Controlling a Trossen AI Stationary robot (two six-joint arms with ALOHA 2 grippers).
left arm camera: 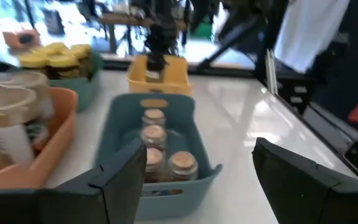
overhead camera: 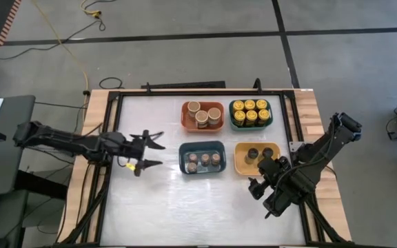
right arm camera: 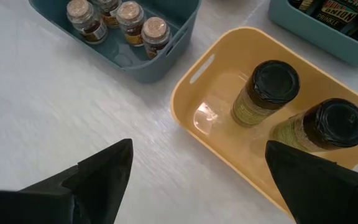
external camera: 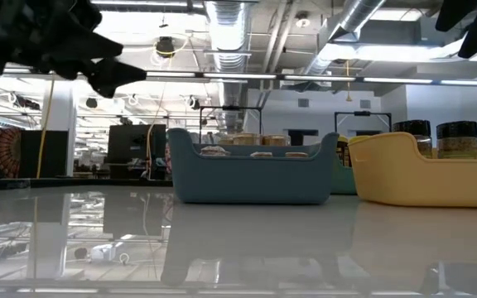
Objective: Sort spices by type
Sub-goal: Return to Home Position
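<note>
**Once every jar sat in a bin, only a clean retreat was left**

Since each kind had its own bin, the sorting looked finished. The tan-lidded jars (overhead camera: pixel 202 116) stood in the orange bin (overhead camera: pixel 202 104). The yellow-lidded jars (overhead camera: pixel 249 111) filled the green bin (overhead camera: pixel 251 127) beside it. Four brown-topped jars (overhead camera: pixel 204 160) stood in the blue bin (overhead camera: pixel 201 172), and two dark-topped jars (right arm camera: pixel 272 81) stood upright in the yellow bin (right arm camera: pixel 194 115). Every jar in view was inside a bin.

The left end effector (overhead camera: pixel 154 150) hovered just beside the blue bin, its fingers spread wide and holding nothing. The right end effector (right arm camera: pixel 199 144) hung above the near edge of the yellow bin, likewise spread and empty.

Going home well probably meant rising first and swinging second. The right arm needed height over the yellow rim before it pulled away. The left arm should draw straight back from the blue bin across the bench (overhead camera: pixel 150 207). Keeping both sets of fingers apart would avoid snagging a wall or a lid. A nudged bin could tip the jars and undo the sorting.

The dark-topped jars wore yellowish-green labels whose print was too small to read. Bold letters showed on the dark labels in the green bin, cut off at the edge of the right wrist view, so no brand could be made out.
</note>
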